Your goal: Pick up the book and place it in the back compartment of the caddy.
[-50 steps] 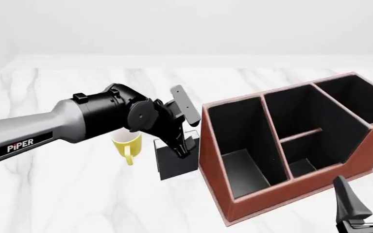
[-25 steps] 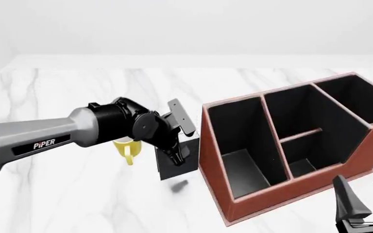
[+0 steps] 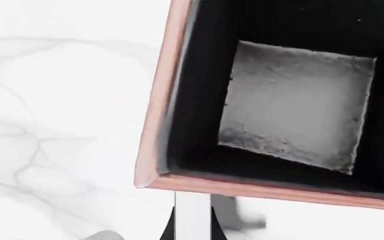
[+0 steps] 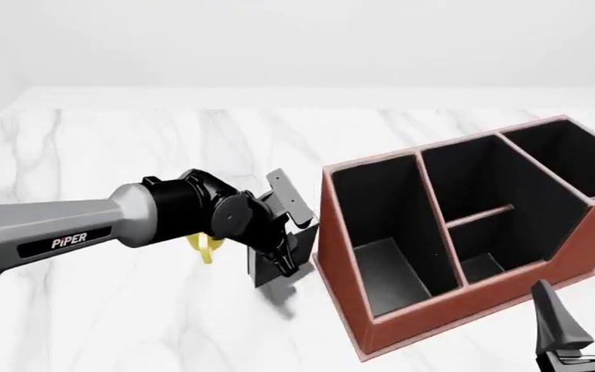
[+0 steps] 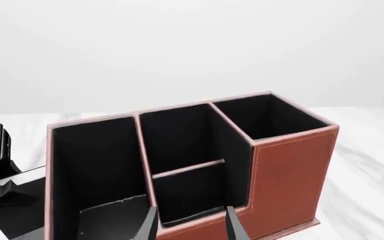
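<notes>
The black book (image 4: 269, 269) stands on the table just left of the reddish-brown caddy (image 4: 432, 319). My left gripper (image 4: 283, 256) has come down over the book's top and is shut on it. In the left wrist view the book's white page edge (image 3: 192, 217) runs between the dark fingers, next to the caddy's corner rim (image 3: 157, 125). My right gripper (image 4: 584, 322) is open and empty at the caddy's near right corner. In the right wrist view its fingertips (image 5: 148, 226) frame the caddy's front wall (image 5: 292, 170). The book's dark cover (image 5: 18, 200) shows at that picture's left.
A yellow mug (image 4: 205, 248) stands just left of the book, mostly hidden behind my left arm. The caddy has one long compartment on the left, two small ones in the middle and one at the far right. White marble table all round.
My left arm has lowered and drawn toward the near side, the gripper sinking over the book's top. The book now leans slightly. The right arm has not moved.
</notes>
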`<control>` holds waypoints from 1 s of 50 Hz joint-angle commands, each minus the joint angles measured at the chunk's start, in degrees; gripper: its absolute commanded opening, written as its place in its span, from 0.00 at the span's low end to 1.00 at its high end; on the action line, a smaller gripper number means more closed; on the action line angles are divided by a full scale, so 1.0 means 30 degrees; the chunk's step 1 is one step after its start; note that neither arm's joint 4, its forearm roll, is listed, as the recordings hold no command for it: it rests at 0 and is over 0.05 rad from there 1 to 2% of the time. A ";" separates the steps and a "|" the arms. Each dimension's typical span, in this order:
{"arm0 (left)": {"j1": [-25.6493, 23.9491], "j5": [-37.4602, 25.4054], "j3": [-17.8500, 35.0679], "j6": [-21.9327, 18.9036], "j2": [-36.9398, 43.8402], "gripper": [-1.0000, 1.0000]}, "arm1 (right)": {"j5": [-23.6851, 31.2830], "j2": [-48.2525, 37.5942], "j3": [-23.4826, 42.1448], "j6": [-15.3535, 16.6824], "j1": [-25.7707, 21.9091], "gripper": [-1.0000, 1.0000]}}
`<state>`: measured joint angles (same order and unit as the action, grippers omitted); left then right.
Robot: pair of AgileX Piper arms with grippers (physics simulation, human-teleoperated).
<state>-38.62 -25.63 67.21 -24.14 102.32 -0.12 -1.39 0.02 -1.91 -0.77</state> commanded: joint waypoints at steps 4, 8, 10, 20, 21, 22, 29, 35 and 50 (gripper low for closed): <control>-0.0921 -0.0550 -0.1125 0.0555 -0.1297 0.00 | -0.0018 -0.0004 0.0000 0.0012 0.0030 1.00; -0.1370 -0.1570 -0.1420 0.0805 -0.2308 0.00 | -0.0116 -0.0111 -0.0001 -0.0002 0.0036 1.00; -0.1552 -0.2081 -0.1527 0.0779 -0.2901 0.00 | -0.0065 -0.0053 0.0000 0.0004 0.0022 1.00; -0.2609 -0.5141 -0.0448 0.0626 -0.5642 0.00 | 0.0197 0.0248 0.0005 -0.0005 0.0014 1.00; -0.2704 -0.5549 -0.0187 0.0470 -0.5914 0.00 | 0.0204 0.0261 0.0005 0.0010 0.0013 1.00; -0.2704 -0.5555 -0.0183 0.0470 -0.5915 0.00 | 0.0205 0.0261 0.0005 0.0010 0.0013 1.00; -0.3005 -0.8629 0.2837 -0.0646 -0.7045 0.00 | 0.0202 0.0257 0.0007 0.0010 -0.0010 1.00; -0.3524 -1.0605 0.5416 -0.1571 -0.7383 0.00 | 0.0177 0.0227 0.0007 -0.0095 0.0014 1.00; -0.3280 -1.4752 1.4106 -0.5033 -0.6149 0.00 | 0.0262 0.0345 0.0010 -0.0061 -0.0080 1.00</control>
<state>-46.91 -63.64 94.96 -33.80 82.37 0.52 -0.60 0.05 -2.16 -0.90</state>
